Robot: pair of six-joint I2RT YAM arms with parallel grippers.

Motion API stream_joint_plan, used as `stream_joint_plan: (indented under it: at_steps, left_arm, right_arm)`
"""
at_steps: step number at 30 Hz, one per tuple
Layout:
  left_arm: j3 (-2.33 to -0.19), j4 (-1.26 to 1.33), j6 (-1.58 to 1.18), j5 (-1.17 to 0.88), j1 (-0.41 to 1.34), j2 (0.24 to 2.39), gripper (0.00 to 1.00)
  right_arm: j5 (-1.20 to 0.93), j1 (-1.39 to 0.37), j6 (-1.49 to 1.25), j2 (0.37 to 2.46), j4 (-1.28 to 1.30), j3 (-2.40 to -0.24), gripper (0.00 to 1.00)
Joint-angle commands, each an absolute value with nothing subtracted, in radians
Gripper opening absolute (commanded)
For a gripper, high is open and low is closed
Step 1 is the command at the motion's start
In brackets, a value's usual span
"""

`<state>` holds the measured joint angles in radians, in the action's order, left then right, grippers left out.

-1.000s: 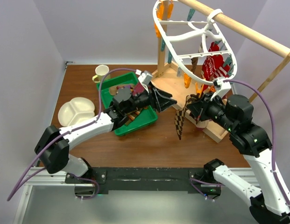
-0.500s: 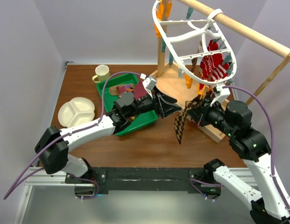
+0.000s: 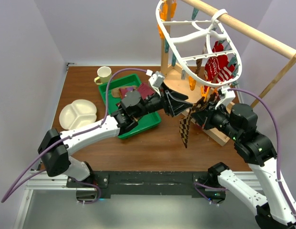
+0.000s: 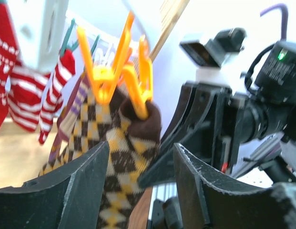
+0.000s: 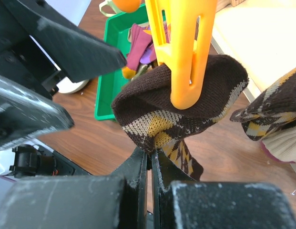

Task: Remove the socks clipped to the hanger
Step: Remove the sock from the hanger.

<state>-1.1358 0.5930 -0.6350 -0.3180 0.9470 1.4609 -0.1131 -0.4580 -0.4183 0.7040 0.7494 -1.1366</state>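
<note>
The white oval hanger [image 3: 195, 36] hangs from the wooden rail, with orange and teal clips dangling. A brown and yellow argyle sock [image 3: 185, 129] hangs from an orange clip [image 5: 183, 52]. Red striped socks [image 3: 219, 64] hang behind it. My right gripper [image 5: 151, 155] is shut on the upper part of the argyle sock [image 5: 167, 109], just under the clip. My left gripper [image 4: 142, 149] is open, its fingers [image 4: 76, 186] on either side of the same sock [image 4: 121, 152] below the orange clip [image 4: 114, 71]. In the top view the two grippers, left [image 3: 185, 106] and right [image 3: 196, 113], almost meet at the sock.
A green tray [image 3: 143, 128] with several removed socks lies under my left arm. A cup [image 3: 104, 74] and a white divided plate [image 3: 78, 113] stand at the left. The wooden stand's base [image 3: 178, 88] and rail [image 3: 252, 31] are on the right.
My left gripper has moved a little right and up, closer to the argyle sock and its clip. My right gripper has stayed shut on the sock, shifting slightly.
</note>
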Motion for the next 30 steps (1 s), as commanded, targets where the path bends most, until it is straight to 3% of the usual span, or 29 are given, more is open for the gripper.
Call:
stream_joint_plan:
  at_steps: [1,16,30]
  left_arm:
    - [-1.224,0.598,-0.618,-0.293,0.966,1.5,0.59]
    - [-1.331,0.572,-0.609,-0.281,0.999,1.601,0.52]
    - [-1.365,0.54,-0.604,-0.262,1.002,1.62,0.16]
  right_arm:
    - [-0.091,-0.46,-0.413,0.696,0.753,-1.137,0.0]
    - [-0.08,-0.459,-0.407,0.7,0.733,-1.114,0.0]
    - [-0.038,-0.459,-0.405,0.678,0.71,-1.088,0.0]
